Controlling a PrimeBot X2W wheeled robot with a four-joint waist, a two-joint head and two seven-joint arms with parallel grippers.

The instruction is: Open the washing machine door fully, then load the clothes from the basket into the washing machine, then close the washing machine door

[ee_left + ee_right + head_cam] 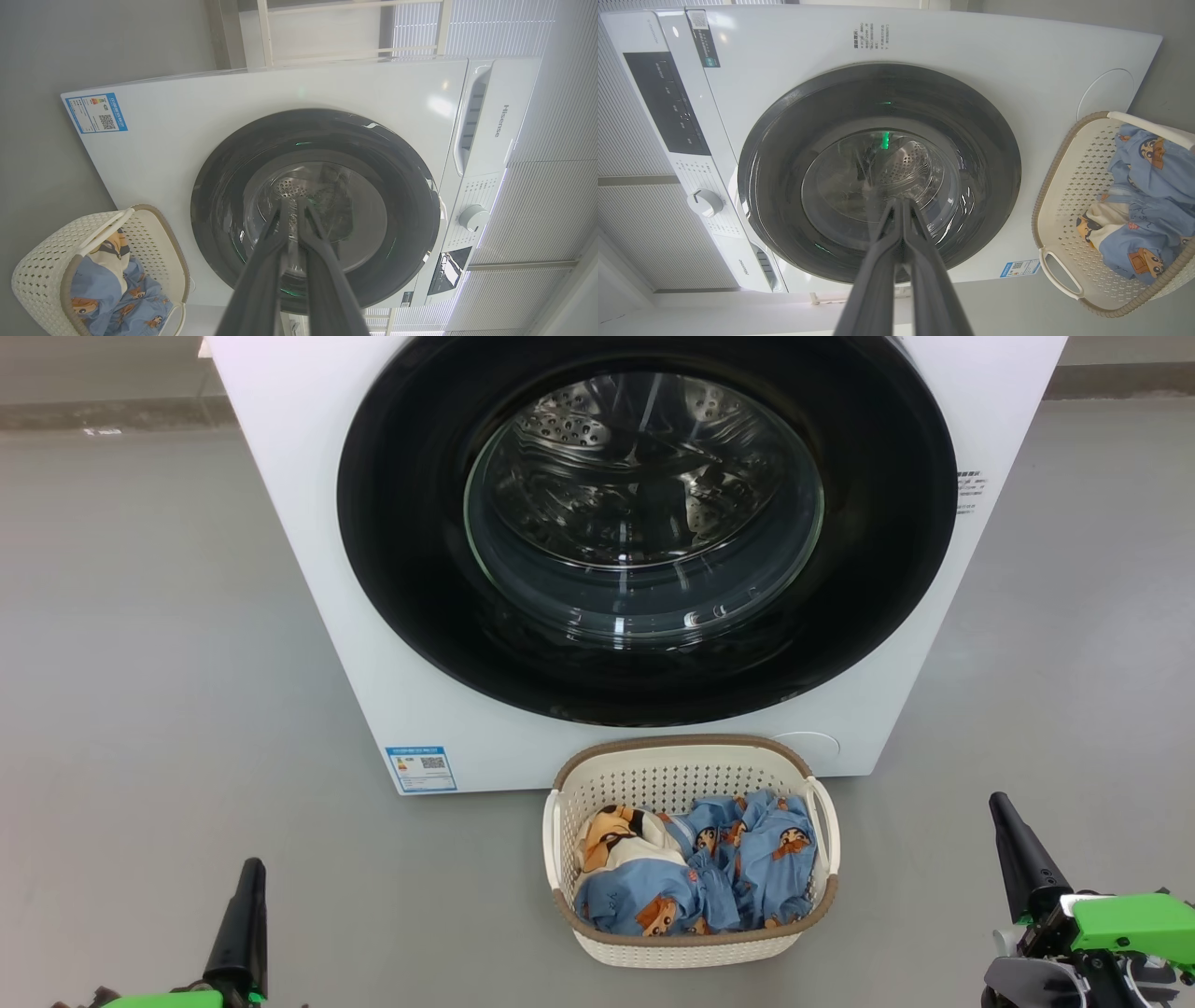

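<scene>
Jaws of left gripper and right gripper are drawn together on nothing, pointing at the closed washing machine door ahead of both; the basket of clothes sits between the 2, evidently staged within reach for loading.

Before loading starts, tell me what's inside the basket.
The basket holds crumpled light blue clothes with cartoon prints, one showing a cream patch. They cover its floor, so anything underneath is hidden.

The big white front-loading washing machine has its round glossy black-rimmed glass door shut; just before it, a cream perforated plastic basket holds light blue cartoon-print clothes.
</scene>
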